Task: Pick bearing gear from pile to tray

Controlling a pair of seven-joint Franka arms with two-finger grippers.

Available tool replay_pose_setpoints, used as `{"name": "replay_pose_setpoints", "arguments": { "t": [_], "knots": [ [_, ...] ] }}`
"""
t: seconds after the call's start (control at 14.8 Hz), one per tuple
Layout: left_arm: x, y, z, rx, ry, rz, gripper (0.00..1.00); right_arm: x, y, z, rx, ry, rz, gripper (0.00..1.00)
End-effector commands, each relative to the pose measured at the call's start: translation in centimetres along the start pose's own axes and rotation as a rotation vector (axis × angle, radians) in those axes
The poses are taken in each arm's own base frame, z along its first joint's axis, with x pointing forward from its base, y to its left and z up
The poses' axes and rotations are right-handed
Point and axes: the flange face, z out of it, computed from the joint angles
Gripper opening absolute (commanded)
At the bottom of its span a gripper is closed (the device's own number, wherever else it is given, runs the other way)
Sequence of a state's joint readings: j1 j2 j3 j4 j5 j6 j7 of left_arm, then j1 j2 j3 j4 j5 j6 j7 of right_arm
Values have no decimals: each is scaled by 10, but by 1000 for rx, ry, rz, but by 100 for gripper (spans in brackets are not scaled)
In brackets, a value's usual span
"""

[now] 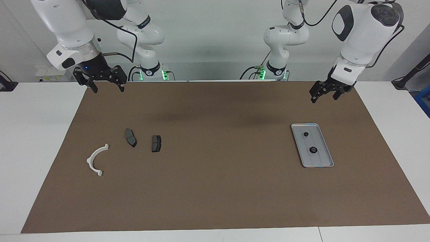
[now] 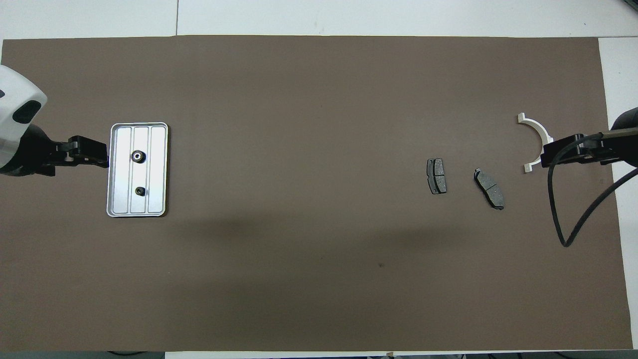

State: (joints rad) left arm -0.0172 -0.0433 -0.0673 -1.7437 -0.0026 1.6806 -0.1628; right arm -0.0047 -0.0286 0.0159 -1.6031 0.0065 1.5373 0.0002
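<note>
I'm in a robot lab, def not a home. I see two big white robot arms (image 1: 356,40) w/ cables, a plain white wall, and a white table (image 1: 37,134) w/ a brown mat (image 1: 215,188) on it.

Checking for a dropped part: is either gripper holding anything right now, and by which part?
Nothing is held. The left gripper and right gripper are both raised and empty; two gears lie in the tray.
</note>
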Motion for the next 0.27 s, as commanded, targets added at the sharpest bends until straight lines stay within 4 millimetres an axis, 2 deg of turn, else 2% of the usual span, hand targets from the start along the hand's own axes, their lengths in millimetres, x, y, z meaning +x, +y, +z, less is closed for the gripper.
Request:
{"name": "replay_pose_setpoints", "arguments": {
  "t": [0.0, 0.2],
  "knots": [
    [-6, -3, -7, -2, -7, 1, 100, 0, 2, -2, -16, 11, 15, 100],
    [-6, -3, -6, -2, -7, 1, 100, 0, 2, -3, -16, 13, 15, 100]
  ]
}}
